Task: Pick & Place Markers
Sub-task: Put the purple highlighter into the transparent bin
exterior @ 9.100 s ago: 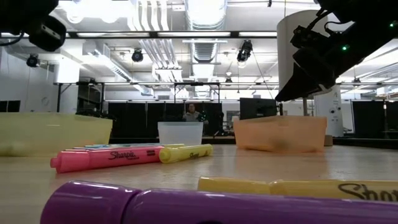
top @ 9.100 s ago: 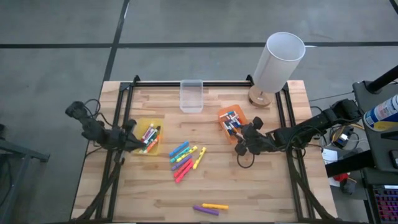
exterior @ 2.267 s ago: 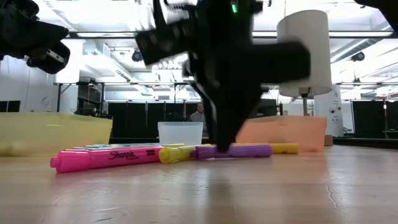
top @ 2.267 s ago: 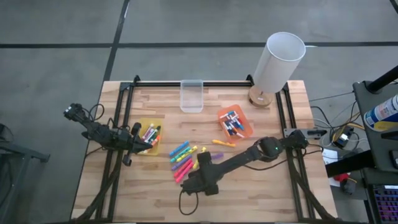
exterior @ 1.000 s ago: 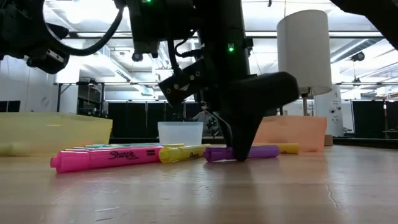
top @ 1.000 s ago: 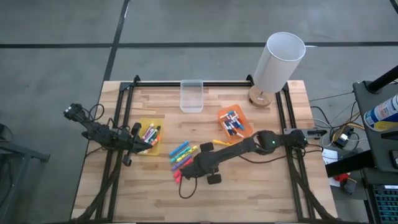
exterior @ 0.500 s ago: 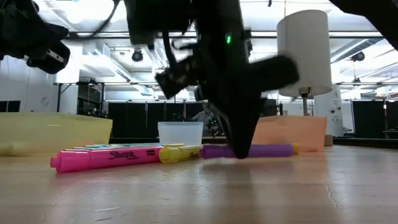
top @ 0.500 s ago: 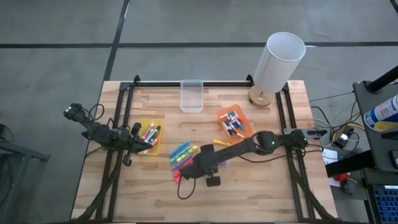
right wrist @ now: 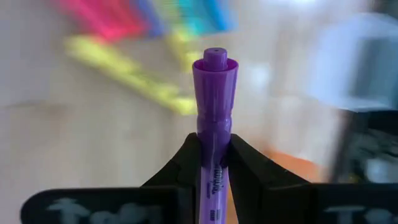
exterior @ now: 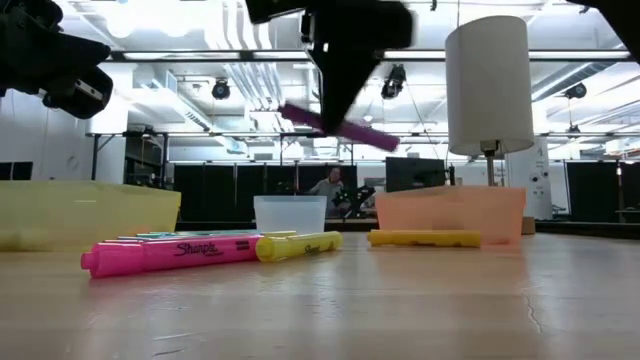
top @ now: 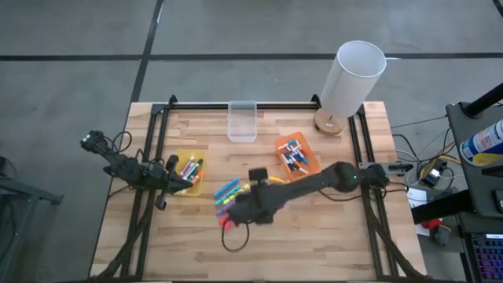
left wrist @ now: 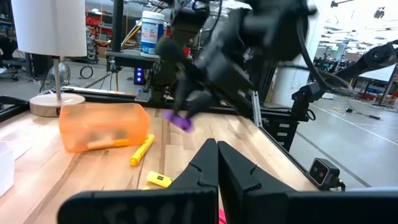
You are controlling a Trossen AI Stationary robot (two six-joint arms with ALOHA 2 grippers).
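My right gripper (exterior: pixel 343 112) hangs above the middle of the table, shut on a purple marker (exterior: pixel 340 127); the right wrist view shows that marker (right wrist: pixel 214 93) between my fingers. Below it, a pile of pink, yellow and blue markers (top: pixel 230 196) lies flat on the wood, with one yellow marker (exterior: pixel 425 238) apart to the right. My left gripper (top: pixel 169 178) waits shut beside the yellow bin (top: pixel 189 171), which holds more markers. My right gripper pinches the purple marker's barrel (right wrist: pixel 214 140), about mid-length, between its two fingers (right wrist: pixel 186 163). The fingers come from above, slanting down, and cross the barrel. The marker hangs clear of the table, tilted, with its right end lower in the low view.
An orange bin (top: pixel 297 155) with markers stands right of centre and a clear bin (top: pixel 242 120) at the far edge. A white-shaded lamp (top: pixel 350 82) stands at the far right corner. Black frame rails run along both sides of the table.
My right gripper has risen from the table and tipped, taking the purple marker with it. The marker lay flat on the wood beside the pile a second ago; now it hangs tilted well above the table.
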